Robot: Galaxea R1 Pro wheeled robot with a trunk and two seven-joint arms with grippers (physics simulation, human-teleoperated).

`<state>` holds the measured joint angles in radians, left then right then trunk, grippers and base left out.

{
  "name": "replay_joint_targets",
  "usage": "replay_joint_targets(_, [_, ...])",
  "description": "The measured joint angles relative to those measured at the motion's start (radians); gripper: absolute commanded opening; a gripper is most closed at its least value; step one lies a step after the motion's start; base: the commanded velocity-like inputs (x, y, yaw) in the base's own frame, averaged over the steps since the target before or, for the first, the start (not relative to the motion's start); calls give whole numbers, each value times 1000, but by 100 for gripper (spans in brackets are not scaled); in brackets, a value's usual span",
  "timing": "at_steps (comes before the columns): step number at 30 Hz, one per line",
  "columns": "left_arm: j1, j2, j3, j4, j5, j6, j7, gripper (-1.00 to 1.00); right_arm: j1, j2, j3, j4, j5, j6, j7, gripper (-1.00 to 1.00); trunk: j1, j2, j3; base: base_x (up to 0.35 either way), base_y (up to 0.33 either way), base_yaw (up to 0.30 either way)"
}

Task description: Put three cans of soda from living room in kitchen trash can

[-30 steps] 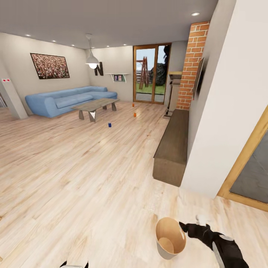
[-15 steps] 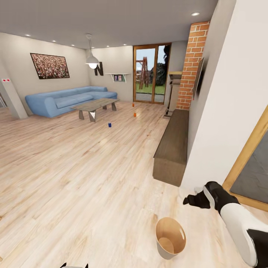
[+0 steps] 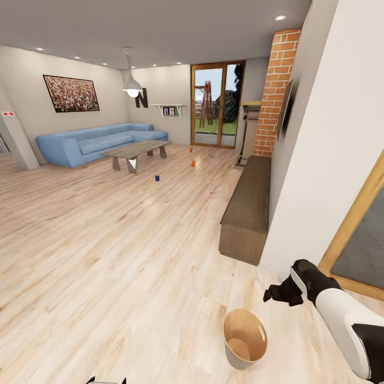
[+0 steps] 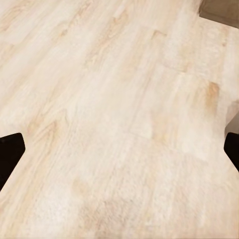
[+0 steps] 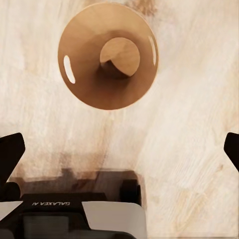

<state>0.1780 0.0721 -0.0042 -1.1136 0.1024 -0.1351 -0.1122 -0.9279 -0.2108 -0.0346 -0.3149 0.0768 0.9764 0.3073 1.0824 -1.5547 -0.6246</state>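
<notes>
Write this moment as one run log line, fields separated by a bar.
right gripper: open, empty, above floor beside trash can | trash can: upright, no cans inside | soda cans: on living-room floor near coffee table | left gripper: open, over floor

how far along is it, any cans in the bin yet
Nothing done yet: the tash can looks empty inside in the right wrist view. In hand: nothing, the right claw hangs open above the bin. Left: the blue can and two orange cans stand on the floor near the coffee table.
</notes>
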Motion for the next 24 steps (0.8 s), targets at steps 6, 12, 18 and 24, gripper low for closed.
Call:
replay_joint_targets(6, [0,0,0,0,2,15,-1,100,0,-5,-3,-1,0,3,-9,100,23,-42,-19,0,0,6])
replay_joint_targets(12, [0,0,1,0,4,18,-1,100,-1,-14,-7,-7,0,3,-9,100,46,-84,-42,0,0,93])
replay_joint_targets(18, [0,0,0,0,2,18,-1,100,0,-16,-4,-11,0,5,-6,100,69,-126,-68,0,0,94])
replay_joint_targets(24, [0,0,0,0,1,19,-1,100,0,-15,2,-16,2,7,-12,100,92,-168,-95,0,0,30])
